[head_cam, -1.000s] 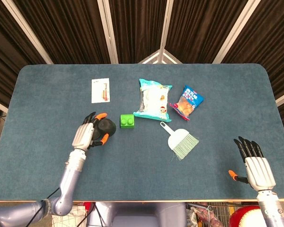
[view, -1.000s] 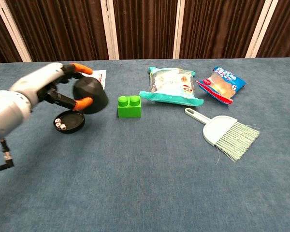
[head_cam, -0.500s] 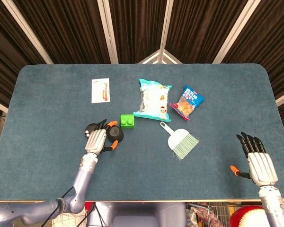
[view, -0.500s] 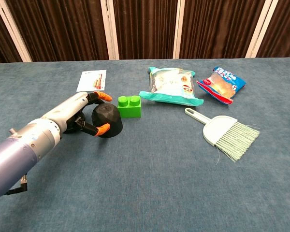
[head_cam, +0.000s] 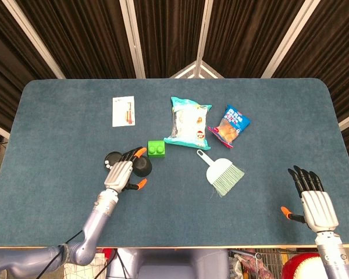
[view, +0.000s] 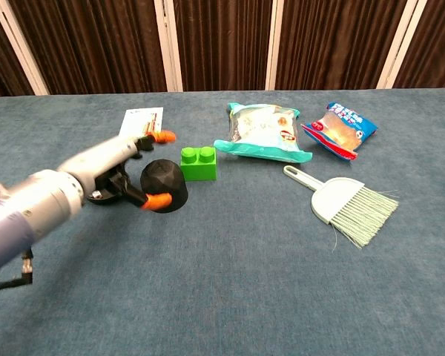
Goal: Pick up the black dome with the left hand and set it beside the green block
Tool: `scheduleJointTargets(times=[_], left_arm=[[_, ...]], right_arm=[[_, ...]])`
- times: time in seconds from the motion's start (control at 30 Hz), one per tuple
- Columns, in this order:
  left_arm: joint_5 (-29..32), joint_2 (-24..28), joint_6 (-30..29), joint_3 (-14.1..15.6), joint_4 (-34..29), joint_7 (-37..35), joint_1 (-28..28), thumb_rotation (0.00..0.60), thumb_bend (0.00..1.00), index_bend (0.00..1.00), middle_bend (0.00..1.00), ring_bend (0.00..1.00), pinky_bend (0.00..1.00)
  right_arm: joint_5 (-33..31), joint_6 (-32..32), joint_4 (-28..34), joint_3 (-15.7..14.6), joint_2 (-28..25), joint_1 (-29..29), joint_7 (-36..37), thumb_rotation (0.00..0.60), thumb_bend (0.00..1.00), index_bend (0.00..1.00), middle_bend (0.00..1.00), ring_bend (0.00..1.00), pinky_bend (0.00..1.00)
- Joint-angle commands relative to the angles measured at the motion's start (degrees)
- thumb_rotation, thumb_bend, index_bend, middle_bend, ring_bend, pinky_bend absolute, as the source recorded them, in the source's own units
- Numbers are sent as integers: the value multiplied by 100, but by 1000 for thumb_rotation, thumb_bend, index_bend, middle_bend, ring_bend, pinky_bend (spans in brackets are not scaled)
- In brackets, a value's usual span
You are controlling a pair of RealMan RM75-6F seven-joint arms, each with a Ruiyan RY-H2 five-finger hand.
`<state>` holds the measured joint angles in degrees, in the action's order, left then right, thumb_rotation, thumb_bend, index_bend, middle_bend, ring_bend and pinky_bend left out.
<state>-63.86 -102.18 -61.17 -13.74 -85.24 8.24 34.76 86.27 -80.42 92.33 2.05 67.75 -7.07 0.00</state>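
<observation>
black, faceted and matte, the dome [view: 165,184] is sitting on the blue-grey felt table [head_cam: 64,116], just left of the green block [view: 198,163] and slightly nearer the robot, with no gap showing between them in the chest view. the left hand [view: 122,174] is lying around the dome's left side with fingers spread; one orange fingertip [view: 164,136] is hovering above and behind the dome, another is sitting low at its front edge, and i cannot tell whether either is touching it or whether the hand is gripping it at all. a black round base [head_cam: 112,158] is peeking out behind the hand in the head view. the right hand [head_cam: 315,203] is resting at the table's near right edge, fingers straight and apart, holding nothing. a white card [head_cam: 123,111] is lying far left, a pale teal snack bag [view: 264,132] and a blue-red snack bag [view: 340,129] are lying behind the block to the right, and a white hand brush [view: 347,203] with green bristles is lying in front of them.
</observation>
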Motion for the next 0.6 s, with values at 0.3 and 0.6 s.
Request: scheduleJointTargets(times=[0.3,0.6], left_arm=[[-1944,2674,-2464,815,-2432,571,-1708,600,436,90,1,0,0],[-1627,2400,-3750,1049,-780,641,-2861,600,460,180,43,0,0]], right_arm=[[55,2,122,-26,-40,-4,-52,600,209,0,0,40,0],[103,-104,35,35,78,-26,-347,600,209,0,0,40,0]])
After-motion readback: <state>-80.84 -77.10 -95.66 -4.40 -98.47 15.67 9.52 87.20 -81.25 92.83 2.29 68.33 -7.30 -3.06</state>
